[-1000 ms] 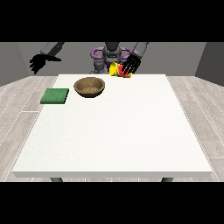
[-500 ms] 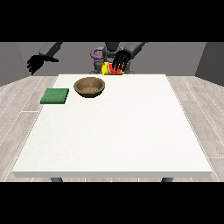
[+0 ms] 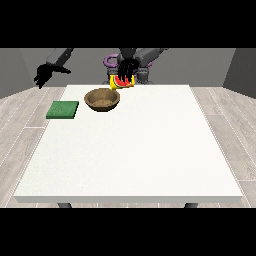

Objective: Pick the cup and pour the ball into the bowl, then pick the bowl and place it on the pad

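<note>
A brown wooden bowl (image 3: 102,99) stands on the white table (image 3: 135,145) near its far left. A yellow and red cup (image 3: 121,82) is held in the air just right of and above the bowl's far rim. The hand at the view's right (image 3: 127,70) has its fingers curled over the cup from above. A flat green pad (image 3: 62,109) lies on the table left of the bowl. The hand at the view's left (image 3: 43,76) hangs off the table's far left corner, above the floor, holding nothing. The ball is not visible.
The robot's torso (image 3: 131,62) stands behind the table's far edge, directly behind the cup. Grey plank floor surrounds the table on all sides.
The hand at the view's right has lifted the cup and carried it leftward, toward the bowl. The hand at the view's left stays in about the same place.
</note>
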Robot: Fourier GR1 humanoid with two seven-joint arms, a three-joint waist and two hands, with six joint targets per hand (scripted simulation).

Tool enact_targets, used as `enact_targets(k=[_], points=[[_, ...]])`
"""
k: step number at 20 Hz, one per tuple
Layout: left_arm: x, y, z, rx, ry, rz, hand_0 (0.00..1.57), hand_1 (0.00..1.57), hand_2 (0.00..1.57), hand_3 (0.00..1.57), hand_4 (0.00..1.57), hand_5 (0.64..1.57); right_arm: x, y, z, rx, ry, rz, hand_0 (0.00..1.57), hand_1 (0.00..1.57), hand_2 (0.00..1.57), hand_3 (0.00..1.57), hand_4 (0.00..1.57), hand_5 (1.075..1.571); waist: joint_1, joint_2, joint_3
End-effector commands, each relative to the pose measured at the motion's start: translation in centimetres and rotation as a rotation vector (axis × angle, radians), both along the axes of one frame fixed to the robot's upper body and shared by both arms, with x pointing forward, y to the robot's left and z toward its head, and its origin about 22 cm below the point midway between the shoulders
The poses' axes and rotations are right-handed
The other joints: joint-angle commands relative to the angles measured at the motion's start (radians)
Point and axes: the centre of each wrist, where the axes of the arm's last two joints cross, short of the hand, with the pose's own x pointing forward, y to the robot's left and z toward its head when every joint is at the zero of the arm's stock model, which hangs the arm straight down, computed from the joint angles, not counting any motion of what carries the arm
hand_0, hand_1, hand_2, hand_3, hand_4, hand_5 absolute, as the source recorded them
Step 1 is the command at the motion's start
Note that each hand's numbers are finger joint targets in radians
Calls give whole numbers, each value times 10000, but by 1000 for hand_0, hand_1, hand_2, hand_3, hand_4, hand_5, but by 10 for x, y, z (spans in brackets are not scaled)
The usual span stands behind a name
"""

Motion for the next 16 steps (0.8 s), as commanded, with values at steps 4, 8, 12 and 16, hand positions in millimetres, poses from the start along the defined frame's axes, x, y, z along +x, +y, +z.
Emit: enact_targets(k=[4,8,12,16], points=[[-21,-8,-20,1921,-187,-399,0,0,1571,1571,913,1547,20,13,15,200,-31,521,0,0,0,252,0,1525,-285,182,-1],[-22,-16,-16,3511,100,-929,0,0,1571,1571,1196,1434,25,17,17,222,69,370,0,0,0,190,0,1521,-239,-5,-2],[-10,-29,19,5151,-1300,-1236,614,614,1571,1571,1232,1387,7,2,1,259,-179,72,0,0,0,71,0,1519,-6,372,11],[-2,-39,34,6587,-1889,-955,1511,1511,1571,1571,1203,1443,17,15,3,354,34,421,0,0,0,171,0,1516,-290,52,6]])
